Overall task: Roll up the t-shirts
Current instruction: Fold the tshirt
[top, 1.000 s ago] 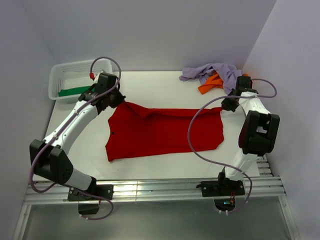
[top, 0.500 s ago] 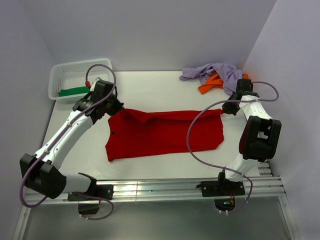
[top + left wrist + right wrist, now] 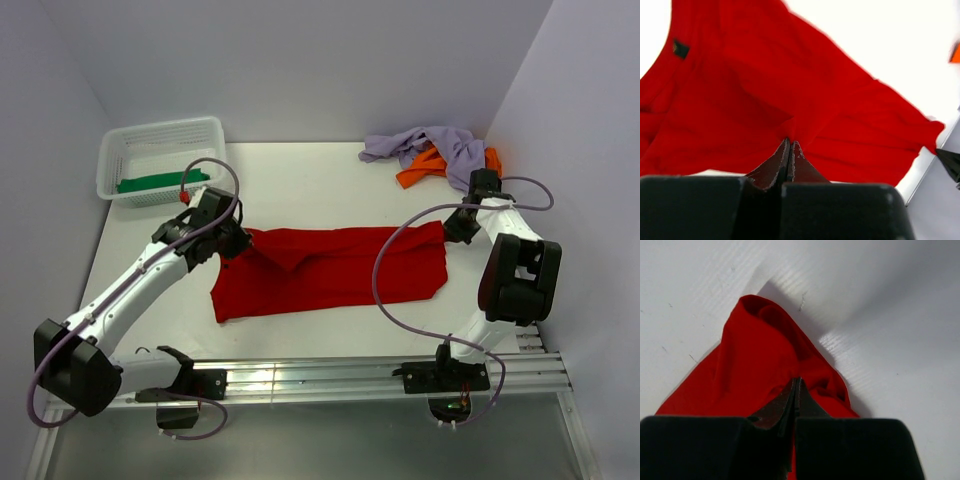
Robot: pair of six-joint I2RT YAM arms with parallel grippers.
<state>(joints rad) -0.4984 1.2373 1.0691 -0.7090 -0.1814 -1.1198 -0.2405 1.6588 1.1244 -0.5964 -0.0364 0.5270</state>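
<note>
My left tool [image 3: 789,142] and right tool [image 3: 796,381], clamped on the far corners of the red t-shirt [image 3: 330,270], have pulled that edge nearer, beginning the fold.

Left fingers [image 3: 772,167], right fingers [image 3: 777,412] dragged red t-shirt [image 3: 330,270] far edge nearward; cloth narrower front-to-back.
</note>
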